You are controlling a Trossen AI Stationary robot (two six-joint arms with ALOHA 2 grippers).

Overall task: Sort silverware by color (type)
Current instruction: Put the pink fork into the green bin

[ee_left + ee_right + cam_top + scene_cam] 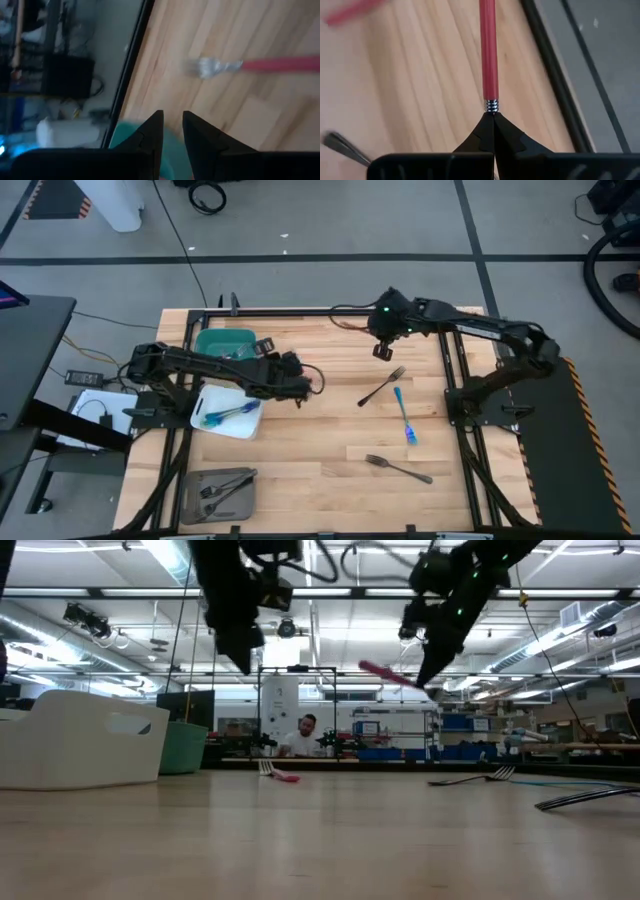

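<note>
My right gripper (492,116) hangs above the far middle of the table (383,352), shut on a red-handled utensil (385,674). A second red-handled fork (250,65) lies flat on the wood below my left arm. My left gripper (172,117) is open with nothing between its fingers, raised beside the green bin (225,343), over the table's left middle (303,387). Loose on the table lie a dark fork (382,387), a blue-handled utensil (404,418) and another dark fork (398,469). My right gripper pinches the red-handled utensil between its two fingertips at the metal neck, just behind the ribbed collar (491,106). The fingers slant down from above and cross it; the red handle (488,50) sticks out sideways from them. It hangs tilted, clear of the table.
A white bin (206,402) holding blue-handled pieces stands left of centre. A grey bin (190,480) with dark pieces sits at the near left. Black frame rails (452,360) run along the table's sides. Bare wood lies in the middle and near right.
</note>
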